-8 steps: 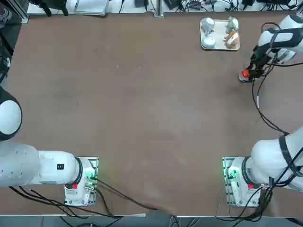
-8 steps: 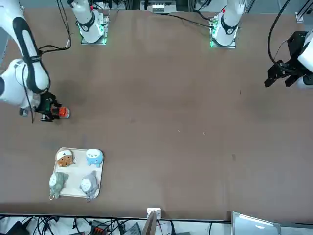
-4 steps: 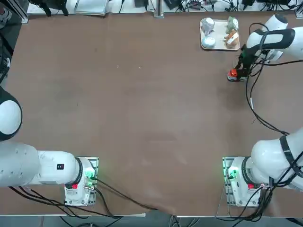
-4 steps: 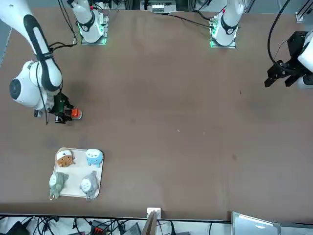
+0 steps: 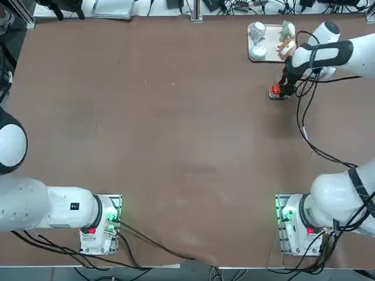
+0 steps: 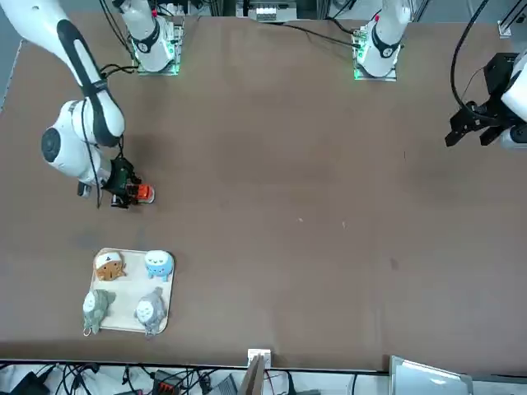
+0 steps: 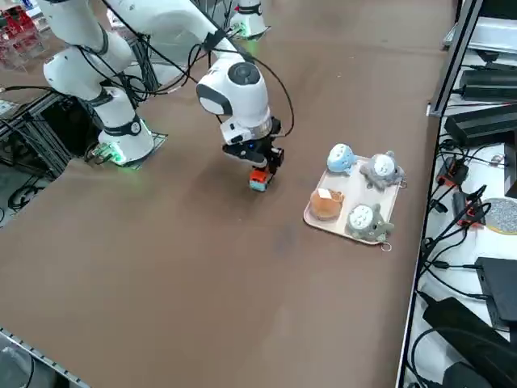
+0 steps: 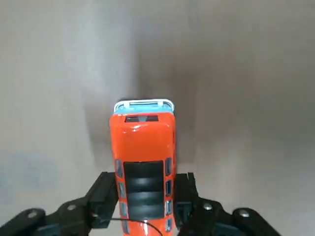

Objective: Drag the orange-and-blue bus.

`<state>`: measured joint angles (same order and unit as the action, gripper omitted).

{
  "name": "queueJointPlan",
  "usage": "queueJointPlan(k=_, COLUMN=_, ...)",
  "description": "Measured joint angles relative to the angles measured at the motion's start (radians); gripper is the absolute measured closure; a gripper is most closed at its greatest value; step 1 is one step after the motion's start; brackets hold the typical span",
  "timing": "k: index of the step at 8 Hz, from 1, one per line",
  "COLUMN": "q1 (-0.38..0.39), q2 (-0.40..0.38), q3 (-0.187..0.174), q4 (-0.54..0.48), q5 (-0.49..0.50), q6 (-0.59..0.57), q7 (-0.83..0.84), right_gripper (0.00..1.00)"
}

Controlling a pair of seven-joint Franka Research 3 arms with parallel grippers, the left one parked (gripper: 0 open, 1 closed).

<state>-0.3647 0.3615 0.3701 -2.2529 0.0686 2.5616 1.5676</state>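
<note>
The orange-and-blue bus (image 8: 143, 147) is a tiny orange toy with a pale blue front end and dark roof panels. It rests on the brown table, just in front of the white tray (image 5: 271, 58). My right gripper (image 8: 145, 194) is shut on the bus, one black finger pressed to each side of its rear half. From overhead the bus (image 5: 274, 91) pokes out to the left of the gripper (image 5: 282, 89). The front view has the bus (image 6: 144, 194) beside the gripper (image 6: 126, 193), and the right side view shows the bus (image 7: 258, 179) under the gripper (image 7: 260, 166).
The white tray (image 6: 170, 321) holds several small animal figurines and lies close behind the bus at the table's far right. Black cables trail from my right arm (image 5: 319, 55) across the table. Brown table (image 5: 176, 146) stretches to the left.
My right gripper has slid the bus leftward along the table in the top view, from right of the tray to in front of it. The grip has not changed.
</note>
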Motion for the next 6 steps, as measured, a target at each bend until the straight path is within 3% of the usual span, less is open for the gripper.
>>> queueJointPlan(k=6, q1=0.275, q2=0.034, q3=0.009, q4=0.014, q5=0.003, q6=0.13, q7=0.279, right_gripper=0.39)
